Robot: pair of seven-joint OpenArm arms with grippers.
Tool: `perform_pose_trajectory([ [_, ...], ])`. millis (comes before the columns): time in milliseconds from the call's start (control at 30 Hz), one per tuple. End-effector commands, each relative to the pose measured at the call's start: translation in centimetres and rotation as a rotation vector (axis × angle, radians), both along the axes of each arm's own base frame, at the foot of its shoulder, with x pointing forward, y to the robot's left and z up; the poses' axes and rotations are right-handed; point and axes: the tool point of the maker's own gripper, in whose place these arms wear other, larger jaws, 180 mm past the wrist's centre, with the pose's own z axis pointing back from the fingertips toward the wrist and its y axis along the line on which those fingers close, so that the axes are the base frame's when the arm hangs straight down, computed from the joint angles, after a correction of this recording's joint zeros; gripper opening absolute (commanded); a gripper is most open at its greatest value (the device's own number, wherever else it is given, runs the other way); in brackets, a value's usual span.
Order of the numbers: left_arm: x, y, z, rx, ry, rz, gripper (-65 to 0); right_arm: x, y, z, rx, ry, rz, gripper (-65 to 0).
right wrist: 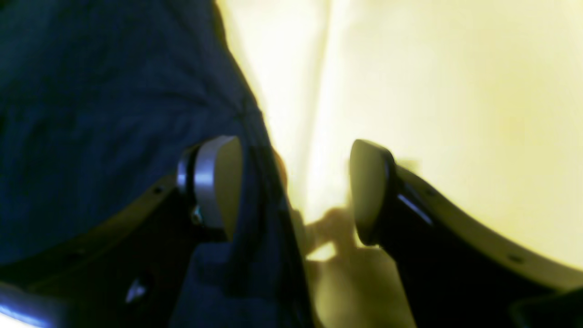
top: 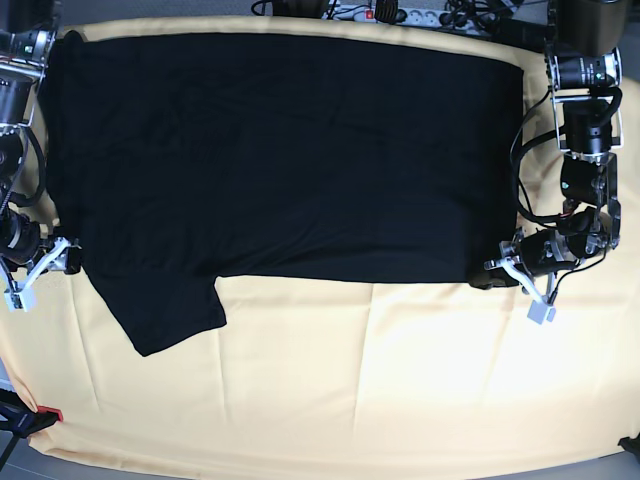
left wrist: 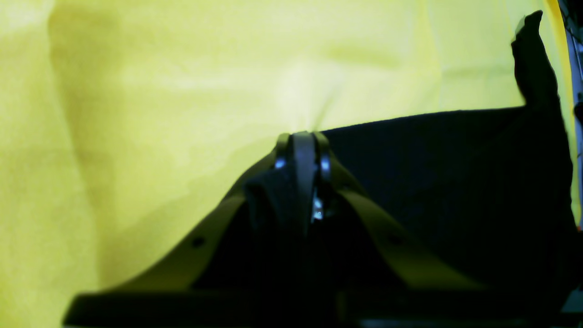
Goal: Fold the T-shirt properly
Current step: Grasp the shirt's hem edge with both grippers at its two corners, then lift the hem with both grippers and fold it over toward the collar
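- Left wrist view: we see the left gripper (left wrist: 303, 150) with its jaws pressed together on a fold of the black T-shirt (left wrist: 455, 182); the pale yellow cloth (left wrist: 182, 91) lies beyond.
- Right wrist view: the right gripper (right wrist: 296, 187) stands with jaws apart; the T-shirt's (right wrist: 114, 100) edge runs between them, over the cloth (right wrist: 455, 91).
- Base view: the T-shirt (top: 290, 150) lies spread flat across the far half of the cloth-covered bench (top: 400, 400), one sleeve (top: 165, 310) pointing toward the near edge. The left gripper (top: 497, 272) sits at the T-shirt's near right corner, the right gripper (top: 68, 258) at its left edge.
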Motion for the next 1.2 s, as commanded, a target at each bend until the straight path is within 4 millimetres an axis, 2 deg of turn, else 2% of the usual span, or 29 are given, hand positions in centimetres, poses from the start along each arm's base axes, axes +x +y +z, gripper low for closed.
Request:
perform_pose_trajectory([
  [0,0.3,1.0,0.6,0.042,-0.001,-0.002,-65.0,1.5,-0.5,1.8,0.026,-0.05,0.0,-25.8],
  [233,0.2,0.7,0.7,0.044,-0.017,-0.03,-65.0,2.9,1.9,-0.5,0.234,-0.01,0.008,-25.8],
  [467,0.2,0.7,0.8,0.039,-0.018,-0.028,-65.0,3.2,5.6,-1.2,0.302,-0.026,0.1,-27.0],
  [533,0.3,0.7,0.8,0.04,-0.018,-0.028,-65.0,3.5,6.2,-1.1,0.313,-0.04,0.108,-34.7],
  [633,0.4,0.8,0.9,0.039,-0.025,-0.025,-65.0,4.1,6.0,-0.5,0.318,-0.085,0.098,-59.3],
  [667,0.6,0.8,1.0,0.036,-0.036,-0.018,-65.0,4.3,5.9,-0.2,0.317,-0.096,0.097,-65.0],
  [833,1.8,1.0,2.3,0.022,-0.106,0.014,-65.0,5.6,6.2,1.6,0.312,-0.145,0.125,-65.0],
  [1000,4.3,0.9,5.8,0.002,-0.303,0.033,-65.0,7.7,5.6,4.2,0.275,-0.235,0.123,-65.0],
  [1100,5.9,1.2,7.2,0.066,-0.385,0.05,-65.0,8.8,5.2,5.2,0.223,-0.278,0.127,-65.0],
  [1167,7.0,0.7,8.2,0.087,-0.431,0.049,-65.0,9.3,5.3,5.8,0.206,-0.3,0.136,-65.0],
])
